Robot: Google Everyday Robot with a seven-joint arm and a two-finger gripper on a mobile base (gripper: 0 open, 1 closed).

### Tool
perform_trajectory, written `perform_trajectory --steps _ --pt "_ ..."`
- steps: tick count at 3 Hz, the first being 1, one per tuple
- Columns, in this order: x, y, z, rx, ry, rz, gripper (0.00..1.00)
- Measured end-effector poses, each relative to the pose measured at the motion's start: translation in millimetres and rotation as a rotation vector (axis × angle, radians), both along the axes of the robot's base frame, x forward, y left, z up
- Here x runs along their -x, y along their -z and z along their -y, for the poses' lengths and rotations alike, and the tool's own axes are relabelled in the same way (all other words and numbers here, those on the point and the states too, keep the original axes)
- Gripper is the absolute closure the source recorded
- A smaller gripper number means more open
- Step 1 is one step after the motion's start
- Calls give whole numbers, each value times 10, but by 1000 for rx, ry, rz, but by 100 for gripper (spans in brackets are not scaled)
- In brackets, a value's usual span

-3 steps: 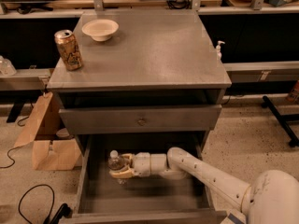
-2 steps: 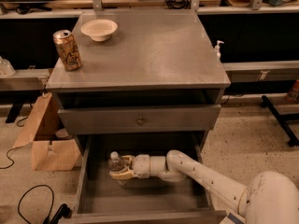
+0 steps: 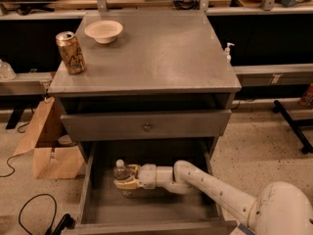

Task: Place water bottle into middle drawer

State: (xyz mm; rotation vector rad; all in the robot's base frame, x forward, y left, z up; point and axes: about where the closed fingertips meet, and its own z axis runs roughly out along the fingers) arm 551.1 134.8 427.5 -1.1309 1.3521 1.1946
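Item: bottle [image 3: 121, 171], clear, white cap, upright. Location: inside the open middle drawer [image 3: 151, 208], left of centre, towards the back, above the bare grey floor; whether its base touches the floor cannot be told, as the lower body is hidden. Holder: gripper [image 3: 128, 183], reached in low from the right on the white arm [image 3: 210, 187], its pale fingers [image 3: 122, 184] opening round the bottle's lower body. Drawer: pulled fully out, nothing else in it. Other stock: upper drawer [image 3: 146, 125] with round knob, pushed in; cabinet top [image 3: 161, 58] bearing a can [image 3: 71, 52] at the left edge and a bowl [image 3: 103, 31] behind it, both well apart from the work. Floor, left: cardboard box [image 3: 51, 148], untouched. Status: carry judged complete, since the bottle is already within the drawer walls. Outstanding: finish parting the fingers, draw the arm out clear of the cap. Task judged nearly finished, release under way.
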Motion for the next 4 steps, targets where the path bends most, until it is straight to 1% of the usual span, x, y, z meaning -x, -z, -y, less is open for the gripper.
perform_trajectory --steps 1,2,3,4 --pt "9 -4 -21 -2 -4 0 59" --pt "22 -9 -50 -4 -9 -1 28" --pt "30 -12 -69 -5 -12 -1 5" --pt "35 -14 -80 -6 -14 -2 0"
